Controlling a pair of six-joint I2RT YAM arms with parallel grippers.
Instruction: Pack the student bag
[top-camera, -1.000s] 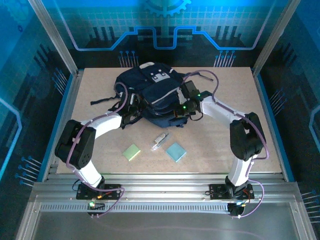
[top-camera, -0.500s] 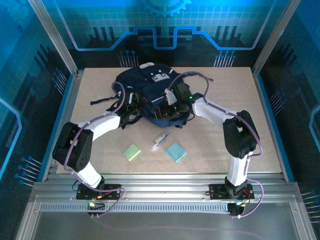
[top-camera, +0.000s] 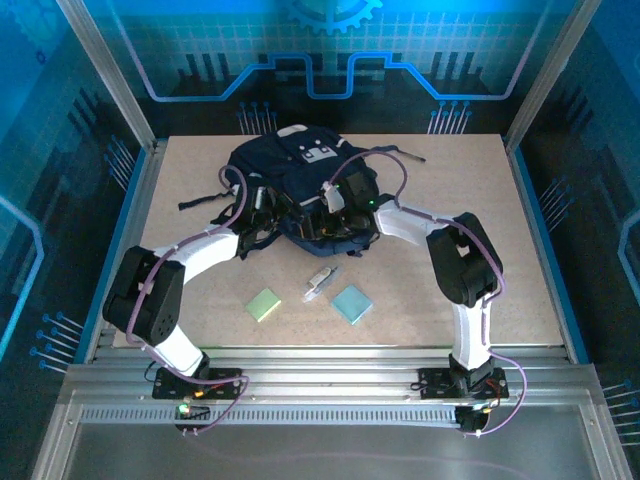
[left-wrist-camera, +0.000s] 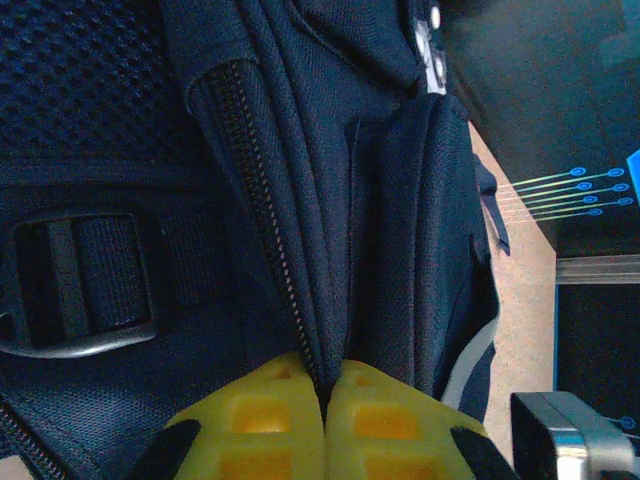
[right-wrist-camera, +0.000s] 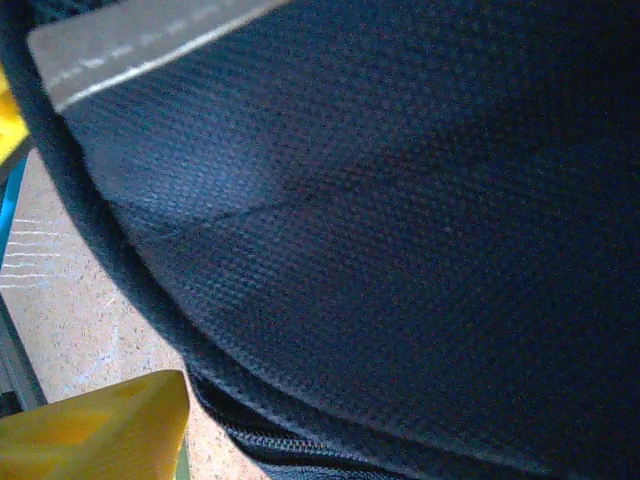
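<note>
The right hand (top-camera: 331, 202) has swung leftward, from beside the student bag (top-camera: 296, 160) onto its middle.

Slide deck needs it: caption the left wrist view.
Left gripper pinching the student bag fabric beside a zipper.

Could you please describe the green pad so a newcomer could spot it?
On the tan table, look nearer than the navy backpack. Of three small items in a row, it is the leftmost: a flat green square, unlike the bluer square at right.
</note>
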